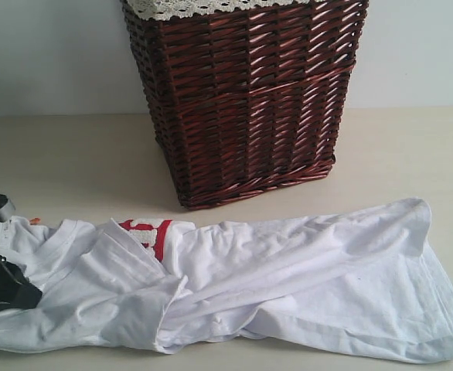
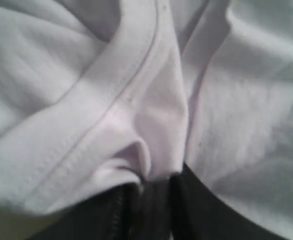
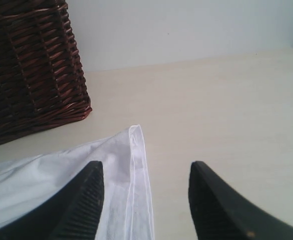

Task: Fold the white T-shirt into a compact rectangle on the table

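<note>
My left pincer (image 2: 156,200) is clamping the shirt (image 1: 304,263) at its collar; I'm seeing the hem just ahead of my parted right pincer (image 3: 146,195).

Operator, note these limits to your view:

- **Basket:** the top of the basket (image 1: 246,100) is cropped by the frame edge.
- **Lettering:** just in front of the basket, folds of the shirt (image 1: 304,270) hide most of the red lettering (image 1: 145,232), so it is unreadable.
- **Left gripper:** farther from the basket, the left gripper (image 2: 154,205) is blurred and its tips are buried in cloth. You cannot tell its grip.
- **Right gripper:** only the fingertips of the right gripper (image 3: 145,172) show.
</note>
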`<state>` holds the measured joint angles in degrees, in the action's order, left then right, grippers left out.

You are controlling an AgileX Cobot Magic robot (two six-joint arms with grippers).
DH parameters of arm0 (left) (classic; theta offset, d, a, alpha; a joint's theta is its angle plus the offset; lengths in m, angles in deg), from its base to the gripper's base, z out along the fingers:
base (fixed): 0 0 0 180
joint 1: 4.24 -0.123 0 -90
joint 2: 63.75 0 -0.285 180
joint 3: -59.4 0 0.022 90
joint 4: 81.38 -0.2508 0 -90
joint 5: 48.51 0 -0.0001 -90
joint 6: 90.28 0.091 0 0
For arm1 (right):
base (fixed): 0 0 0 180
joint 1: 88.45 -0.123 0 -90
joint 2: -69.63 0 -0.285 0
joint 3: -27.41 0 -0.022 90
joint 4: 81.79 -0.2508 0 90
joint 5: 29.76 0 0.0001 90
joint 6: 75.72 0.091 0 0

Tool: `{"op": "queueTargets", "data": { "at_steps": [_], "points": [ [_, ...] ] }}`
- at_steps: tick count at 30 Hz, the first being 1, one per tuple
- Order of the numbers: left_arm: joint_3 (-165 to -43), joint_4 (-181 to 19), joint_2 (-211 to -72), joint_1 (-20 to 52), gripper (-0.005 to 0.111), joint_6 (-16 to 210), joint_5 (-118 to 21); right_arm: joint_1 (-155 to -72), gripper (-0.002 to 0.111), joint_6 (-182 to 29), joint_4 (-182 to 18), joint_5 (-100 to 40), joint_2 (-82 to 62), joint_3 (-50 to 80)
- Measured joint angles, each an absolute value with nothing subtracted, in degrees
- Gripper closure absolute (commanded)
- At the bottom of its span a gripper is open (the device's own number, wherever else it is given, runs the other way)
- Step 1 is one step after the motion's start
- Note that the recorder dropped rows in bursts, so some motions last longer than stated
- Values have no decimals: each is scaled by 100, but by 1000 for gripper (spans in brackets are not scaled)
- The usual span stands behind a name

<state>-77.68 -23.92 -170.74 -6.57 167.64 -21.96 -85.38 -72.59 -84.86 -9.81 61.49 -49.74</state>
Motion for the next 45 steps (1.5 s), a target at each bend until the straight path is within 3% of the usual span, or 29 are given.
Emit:
{"op": "queueTargets", "data": {
  "at_steps": [2, 12, 29, 45],
  "points": [
    [-7768, -2381, -17086, -551, 107, 16803, -2274, -8538, 57, -7259, -8486, -981, 6149, -4974],
    [-7698, -2355, -16905, -366, 107, 16851, -3154, -8538, 57, -7259, -8486, -981, 6149, -4974],
    [-6937, -1826, -15676, -2346, 107, 16864, -3573, -8538, 57, -7259, -8486, -981, 6149, -4974],
    [-7083, -1032, -15201, -2626, 107, 17266, -2748, -8538, 57, -7259, -8486, -981, 6149, -4974]
  ]
}}
